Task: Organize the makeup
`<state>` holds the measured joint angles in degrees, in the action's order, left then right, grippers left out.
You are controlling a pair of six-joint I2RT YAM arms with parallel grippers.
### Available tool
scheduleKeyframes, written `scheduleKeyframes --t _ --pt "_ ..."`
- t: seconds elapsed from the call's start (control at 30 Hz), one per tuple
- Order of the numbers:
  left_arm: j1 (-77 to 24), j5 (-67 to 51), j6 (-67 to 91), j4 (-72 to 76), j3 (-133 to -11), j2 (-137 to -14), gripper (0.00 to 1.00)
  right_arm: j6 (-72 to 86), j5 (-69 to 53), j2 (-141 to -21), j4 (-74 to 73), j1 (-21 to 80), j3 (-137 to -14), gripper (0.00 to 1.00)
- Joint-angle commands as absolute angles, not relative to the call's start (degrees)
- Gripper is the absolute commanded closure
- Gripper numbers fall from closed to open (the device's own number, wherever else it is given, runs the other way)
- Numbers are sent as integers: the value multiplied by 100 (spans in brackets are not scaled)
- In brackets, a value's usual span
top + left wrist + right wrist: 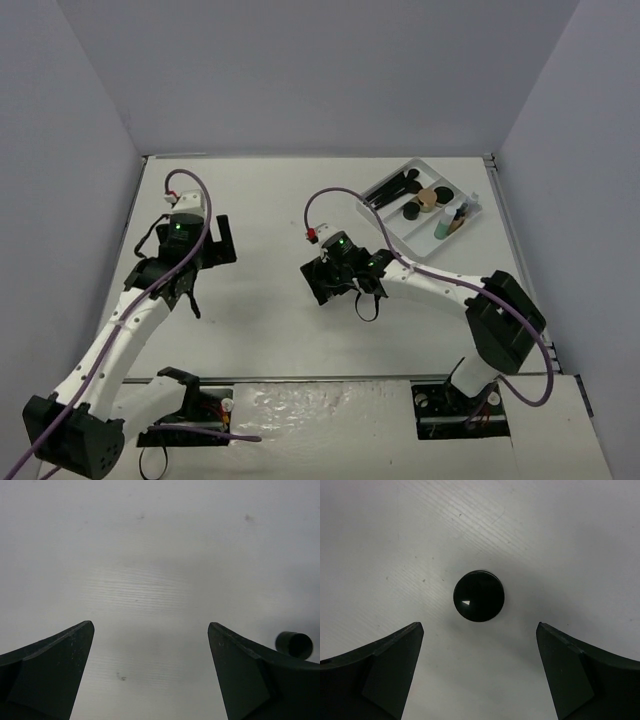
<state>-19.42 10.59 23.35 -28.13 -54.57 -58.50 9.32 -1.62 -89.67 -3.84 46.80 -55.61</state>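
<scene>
A black round pot [479,596] stands on the white table just beyond my right gripper [480,626], which is open and points down at a slant; its fingers flank the pot without touching it. In the top view the right gripper [335,283] hides that pot. More of the makeup lies in the white divided tray [472,215] at the back right: thin black brushes [390,188], black pots [410,212], a tan jar [428,200], a green bottle [443,228] and a tan bottle [458,222]. My left gripper [150,626] hangs open over bare table at the left [195,260].
A small black cylinder [294,644] stands on the table just right of my left gripper's right finger. Grey walls enclose the table on three sides. Both arm bases sit at the near edge.
</scene>
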Motion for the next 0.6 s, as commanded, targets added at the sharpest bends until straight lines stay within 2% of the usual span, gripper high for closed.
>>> scheduleKeyframes --t 0.0,0.23,0.57 --pt "-1483 1274 1960 -3102 -5458 -5227 3 853 269 -9410 -62 4919 -6020 8" --pt "-1274 1559 1740 -3085 -5124 -4896 3 905 545 -9923 176 4992 -6082 19" --pt "-1244 1318 1733 -2793 -5068 -5347 3 958 624 -10092 365 4992 -6052 44"
